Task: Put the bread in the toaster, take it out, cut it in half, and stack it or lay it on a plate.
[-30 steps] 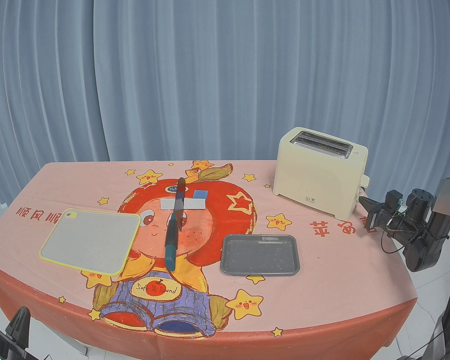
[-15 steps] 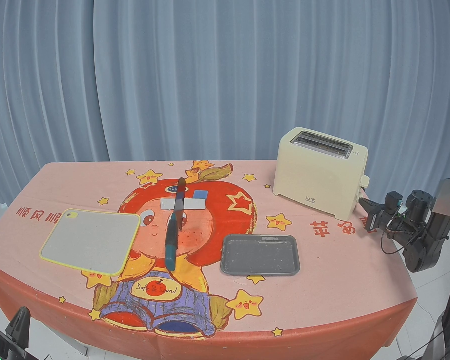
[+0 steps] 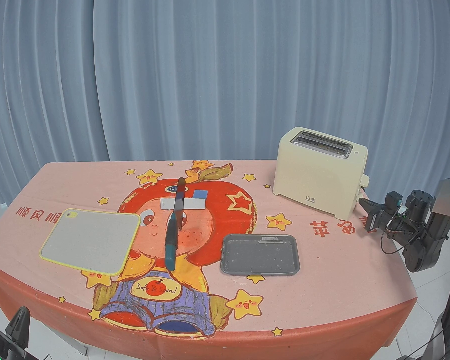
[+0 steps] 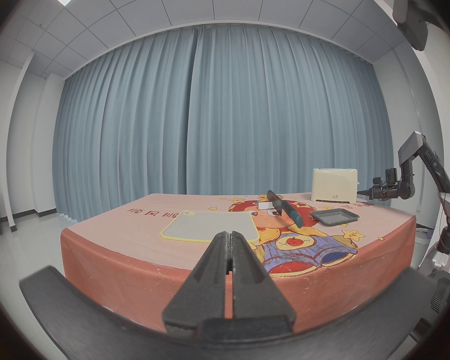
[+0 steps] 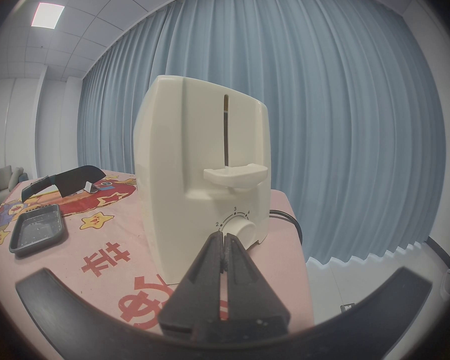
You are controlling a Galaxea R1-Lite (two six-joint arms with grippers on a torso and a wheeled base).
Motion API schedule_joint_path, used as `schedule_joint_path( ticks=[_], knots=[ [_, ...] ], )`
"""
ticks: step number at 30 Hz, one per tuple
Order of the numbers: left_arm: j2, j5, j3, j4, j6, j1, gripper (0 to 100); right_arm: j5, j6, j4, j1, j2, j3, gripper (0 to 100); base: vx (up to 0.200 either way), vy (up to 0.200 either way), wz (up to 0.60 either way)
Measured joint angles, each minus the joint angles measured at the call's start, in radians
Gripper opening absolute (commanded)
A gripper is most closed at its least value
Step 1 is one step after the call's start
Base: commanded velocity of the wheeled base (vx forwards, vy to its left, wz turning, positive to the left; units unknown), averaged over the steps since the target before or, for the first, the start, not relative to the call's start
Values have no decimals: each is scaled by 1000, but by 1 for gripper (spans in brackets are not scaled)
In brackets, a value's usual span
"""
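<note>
— Right gripper (image 5: pixel 224 237): are its fingers spread or pressed together?
— Pressed together, with nothing between them. It hangs off the table's right side and points at the end of the toaster (image 3: pixel 320 171), near the lever (image 5: pixel 235 175) and the dial (image 5: pixel 244 234) but touching neither.
— And the bread?
— I can't tell. The toaster's slots look dark from above, and the lever sits at the low end of its slot.
— What about the left gripper (image 4: pixel 230 236)?
— It's down below the table's near left corner, well apart from everything, with its fingers closed together too.
— Where are the cutting things?
— The cutting board (image 3: pixel 91 241) lies flat on the left of the tablecloth (image 3: pixel 335 276). The knife (image 3: pixel 174 223) is just right of it, with its blade propped on a small white strip (image 3: pixel 195 204) and its teal handle towards the near edge. The grey plate (image 3: pixel 260 255) sits between the knife and the toaster, closer to the front.
</note>
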Motion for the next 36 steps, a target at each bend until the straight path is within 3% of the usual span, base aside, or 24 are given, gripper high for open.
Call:
schedule_joint_path(
  ticks=[36],
  knots=[
    [0,-1,0,0,0,0,0,-1,-3,-2,5,-2,22,0,0,0,0]
  ],
)
